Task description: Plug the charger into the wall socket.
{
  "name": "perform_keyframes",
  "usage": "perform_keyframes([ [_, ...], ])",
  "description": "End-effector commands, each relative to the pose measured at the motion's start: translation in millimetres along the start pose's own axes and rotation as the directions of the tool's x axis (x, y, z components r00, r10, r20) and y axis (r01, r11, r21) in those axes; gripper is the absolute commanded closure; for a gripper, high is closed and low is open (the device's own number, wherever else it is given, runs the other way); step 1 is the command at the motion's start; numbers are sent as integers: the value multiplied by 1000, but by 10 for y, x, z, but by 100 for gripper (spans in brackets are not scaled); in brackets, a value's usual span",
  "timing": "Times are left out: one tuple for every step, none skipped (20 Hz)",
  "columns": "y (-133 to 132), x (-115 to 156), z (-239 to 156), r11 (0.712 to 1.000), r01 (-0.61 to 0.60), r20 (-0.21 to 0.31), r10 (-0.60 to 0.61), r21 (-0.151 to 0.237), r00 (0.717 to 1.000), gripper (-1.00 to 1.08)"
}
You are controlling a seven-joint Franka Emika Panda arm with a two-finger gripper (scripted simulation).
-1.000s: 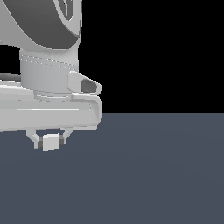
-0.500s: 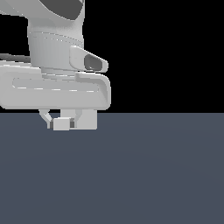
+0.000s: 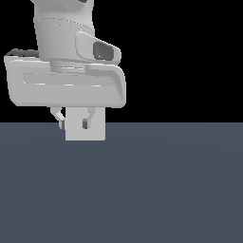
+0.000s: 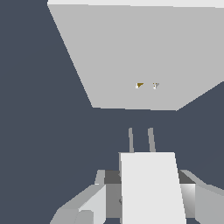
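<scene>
Holding the small plain white box-shaped charger (image 4: 151, 186) between its fingers, the pale grey two-fingered gripper (image 3: 72, 124) is clamped on the block's sides. Two thin grey prongs (image 4: 141, 140) stick out of the charger's front face, pointing away from the gripper toward the flat light-grey square wall socket plate (image 4: 131, 57). That plate lies straight ahead of the gripper along the prongs' line, well apart from the prong tips, with a strip of dark slate-grey bench (image 3: 166, 190) between them. Its two tiny yellowish holes (image 4: 146, 85) sit side by side, in the same order as the prongs, and look nearly in line with them, perhaps slightly off to one side. In the exterior view the charger hangs under the gripper, above the bench; the plate is seen there as a light-grey square right behind the fingers. The coming move looks like a straight push forward along the prongs' axis.
</scene>
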State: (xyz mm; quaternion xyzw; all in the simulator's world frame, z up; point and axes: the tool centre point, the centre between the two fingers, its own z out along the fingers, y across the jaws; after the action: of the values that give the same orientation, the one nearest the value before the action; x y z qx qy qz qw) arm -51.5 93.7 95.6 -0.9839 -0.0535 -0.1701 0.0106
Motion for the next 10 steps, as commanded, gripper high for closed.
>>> perform_keyframes([
  [23, 6, -26, 1000, -20, 1, 20, -8, 1000, 108],
  [28, 7, -33, 1000, -25, 1, 25, -10, 1000, 108],
  [33, 8, -39, 1000, -29, 1, 29, -12, 1000, 108],
  [36, 9, -43, 999, -32, 2, 32, -13, 999, 108],
  [39, 9, -45, 999, -34, 2, 34, -14, 999, 108],
  [40, 8, -47, 999, -36, 2, 36, -15, 999, 108],
  [40, 8, -48, 999, -36, 2, 36, -15, 999, 108],
  [42, 8, -48, 999, -36, 2, 36, -15, 999, 108],
  [42, 8, -48, 999, -36, 2, 36, -15, 999, 108],
  [42, 8, -48, 999, -36, 2, 36, -15, 999, 108],
])
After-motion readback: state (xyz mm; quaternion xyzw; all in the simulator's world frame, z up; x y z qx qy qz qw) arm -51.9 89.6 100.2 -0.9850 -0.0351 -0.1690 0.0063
